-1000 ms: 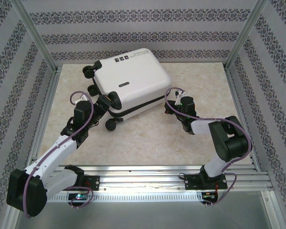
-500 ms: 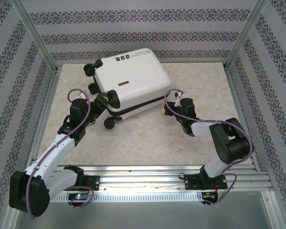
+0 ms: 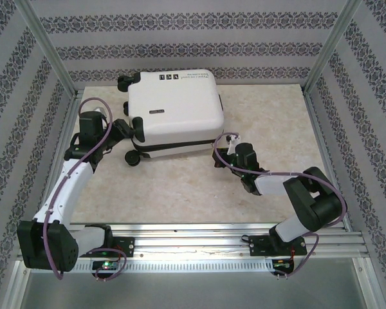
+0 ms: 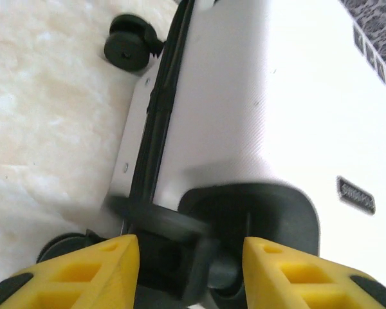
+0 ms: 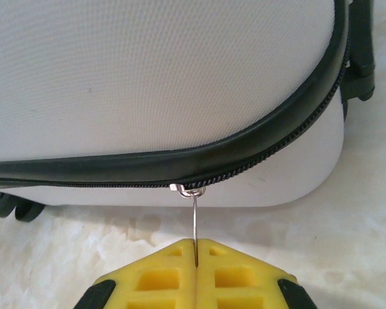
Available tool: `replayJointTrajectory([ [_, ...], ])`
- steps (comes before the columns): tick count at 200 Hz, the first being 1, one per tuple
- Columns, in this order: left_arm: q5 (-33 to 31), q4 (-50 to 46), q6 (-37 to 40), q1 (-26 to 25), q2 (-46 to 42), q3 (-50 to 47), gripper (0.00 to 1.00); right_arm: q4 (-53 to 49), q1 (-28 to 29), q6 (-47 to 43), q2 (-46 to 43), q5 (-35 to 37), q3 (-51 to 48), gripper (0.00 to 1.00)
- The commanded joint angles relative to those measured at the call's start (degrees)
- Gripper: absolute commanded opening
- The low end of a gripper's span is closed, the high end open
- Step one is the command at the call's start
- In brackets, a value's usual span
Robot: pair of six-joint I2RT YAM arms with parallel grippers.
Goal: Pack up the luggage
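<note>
**Top external.** The luggage (image 3: pixel 174 112) lies flat and closed on the table (image 3: pixel 276 129), toward the far left, with its casters pointing left. The left gripper (image 3: pixel 119 129) is at the caster end. The right gripper (image 3: pixel 222 151) is at the near right corner, against the seam.

**Left wrist.** The jaws are partly apart and straddle a black caster mount (image 4: pixel 180 238) at the lower edge of the white shell. The mount sits close to one yellow finger (image 4: pixel 109 264), and a gap shows on the other side. Judged as not clamped; the mount is blurred, so contact cannot be confirmed. A second caster (image 4: pixel 125 45) rests on the table further along.

**Right wrist.** The jaws are fully closed, pinching the thin metal zipper pull (image 5: pixel 195 222). The pull hangs from the slider (image 5: pixel 192 190) on the black zipper band (image 5: pixel 257 145), just before the corner curve.

**Step in hand (judgement).** The shell is being zipped shut, with packing apparently at its last stage. How much of the zip remains undone cannot be told.

**Next move calls for.** The left jaws need a firm hold on the caster mount to brace the case. The right arm should then draw the pull along the seam and follow the corner's curve. The pull should stay in line with the band so that the thin tab does not slip out.
</note>
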Motion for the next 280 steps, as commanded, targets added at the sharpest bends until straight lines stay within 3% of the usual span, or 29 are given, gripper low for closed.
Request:
replayJointTrajectory([
  [1, 7.3, 2.1, 2.0, 2.7, -2.4, 1.4, 0.00, -1.1, 0.0, 0.3, -1.7, 1.1, -0.8, 0.00],
  [18, 12.9, 4.3, -0.2, 4.2, -2.8, 2.9, 0.00, -1.1, -1.3, 0.4, -2.3, 1.1, -0.6, 0.00],
  [51, 13.8, 1.9, -1.1, 4.7, -2.7, 5.1, 0.00, -1.2, -2.3, -0.1, -3.8, -0.7, 0.1, 0.00],
  [62, 14.8, 2.9, -2.9, 4.7, -3.0, 3.5, 0.05, -1.2, -2.3, -0.2, -4.0, -1.2, 0.2, 0.00],
  [86, 15.4, 6.0, -8.7, 4.6, -6.0, -2.8, 0.19, -1.2, -2.3, -0.3, -3.7, -1.0, 0.2, 0.00],
  [123, 14.2, 12.6, -20.0, 3.5, -15.1, -14.2, 0.56, -1.0, -2.3, -0.2, -2.4, -1.8, 0.7, 0.00],
  [153, 12.2, 20.9, -29.9, 2.6, -19.8, -22.0, 0.68, -0.7, -2.0, 0.1, -1.5, -2.1, 1.0, 0.00],
  [207, 8.3, 36.9, -39.2, 1.6, -14.7, -26.5, 0.71, -0.5, -1.3, 0.2, -1.0, -2.0, 1.0, 0.00],
  [280, 5.8, 43.3, -38.2, 1.4, -3.1, -21.6, 0.71, -1.0, -1.2, -0.3, -2.2, -1.1, 0.3, 0.00],
])
